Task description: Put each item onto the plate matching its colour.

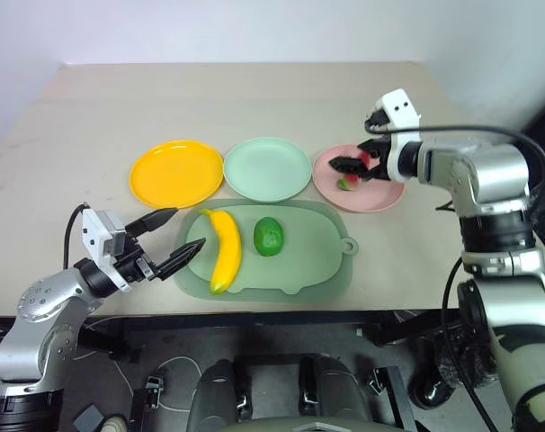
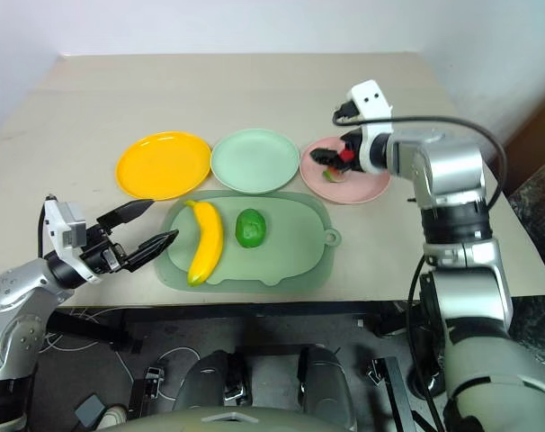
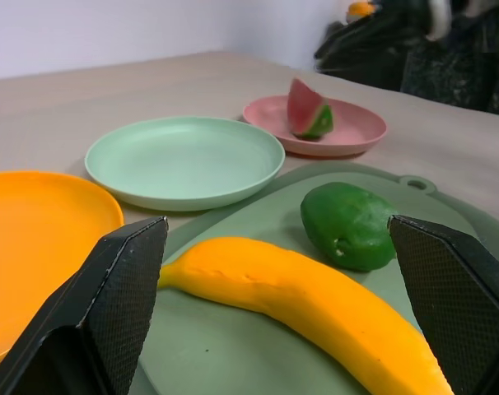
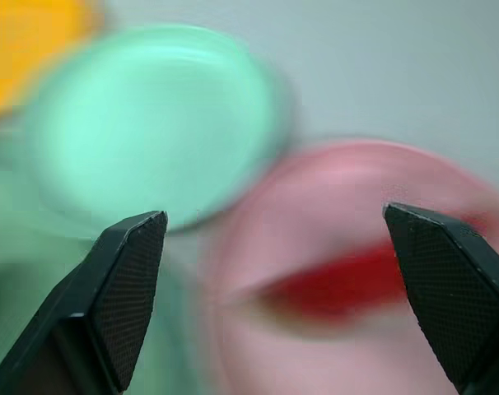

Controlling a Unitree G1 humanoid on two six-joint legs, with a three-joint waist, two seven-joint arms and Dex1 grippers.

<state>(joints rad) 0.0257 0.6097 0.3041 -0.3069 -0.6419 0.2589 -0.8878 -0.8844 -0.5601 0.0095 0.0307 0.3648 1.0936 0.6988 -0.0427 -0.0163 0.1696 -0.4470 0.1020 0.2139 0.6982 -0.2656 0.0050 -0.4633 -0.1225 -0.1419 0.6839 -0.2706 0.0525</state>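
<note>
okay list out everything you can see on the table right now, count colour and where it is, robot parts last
table: one, beige, under everything
plates: three in a row, orange-yellow, mint green, pink
mat: one, translucent green, in front of the plates
banana: one, yellow, on the mat
lime: one, dark green, on the mat beside the banana
watermelon wedge: one, red with green rind, on the pink plate
left end effector: black fingers, open, beside the mat
right end effector: black fingers, open, over the pink plate
</note>
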